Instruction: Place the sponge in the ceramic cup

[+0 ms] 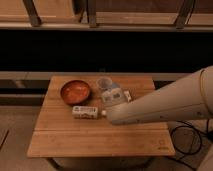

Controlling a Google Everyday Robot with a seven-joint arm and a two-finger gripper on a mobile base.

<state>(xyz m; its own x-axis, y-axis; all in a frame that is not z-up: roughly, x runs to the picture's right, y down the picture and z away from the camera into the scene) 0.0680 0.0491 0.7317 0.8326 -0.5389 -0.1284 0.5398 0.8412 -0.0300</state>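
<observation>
The ceramic cup (103,82) stands upright at the back middle of the wooden table (100,140), pale and plain. Just in front of it and slightly to its right is the blue-grey sponge (115,93). My gripper (112,99) is at the sponge, its white parts overlapping it, so the contact between them is hidden. My thick white forearm (160,105) reaches in from the right and covers the table behind it.
An orange-red bowl (75,92) sits left of the cup. A white labelled bottle (85,112) lies on its side in front of the bowl. A white part of my gripper with a dark mark is right of the sponge. A dark shelf runs behind the table.
</observation>
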